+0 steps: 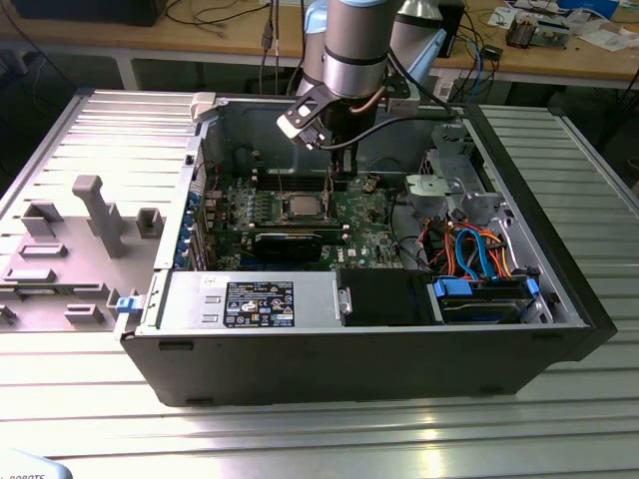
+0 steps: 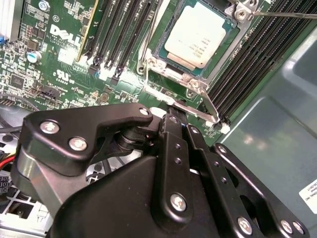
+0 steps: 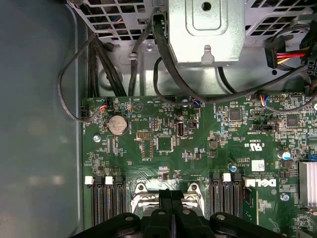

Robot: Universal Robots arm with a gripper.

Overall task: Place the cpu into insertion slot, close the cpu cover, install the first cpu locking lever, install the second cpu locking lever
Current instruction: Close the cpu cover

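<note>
On the ribbed metal desk [image 1: 300, 439] an open black computer case [image 1: 329, 364] lies on its side, with a grey moulded fixture [image 1: 90, 215] beside it towards the exterior view's left. The robot arm [image 1: 354, 50] reaches down from above into the case, over the green motherboard [image 1: 374, 228].

The end effector [image 1: 339, 186] hangs low over the board. It is next to the insertion slot [image 1: 286, 207], on the slot's side towards the exterior view's right. In both wrist views its two black fingers [image 3: 171, 198] are pressed together with only a seam between them, and I see nothing caught in them.

The cpu [image 2: 198, 37] sits flat in the slot with its dull silver top facing up. The cpu cover [image 2: 167, 68] looks to be standing open beside it.

In the second wrist view the raised silvery cpu cover [image 2: 198, 113] runs along the near edge of the socket. The end effector's tip [image 2: 171, 119] is right at this cover, though I cannot tell whether it touches. A thin locking lever [image 2: 282, 15] shows at the far corner of the socket.
</note>
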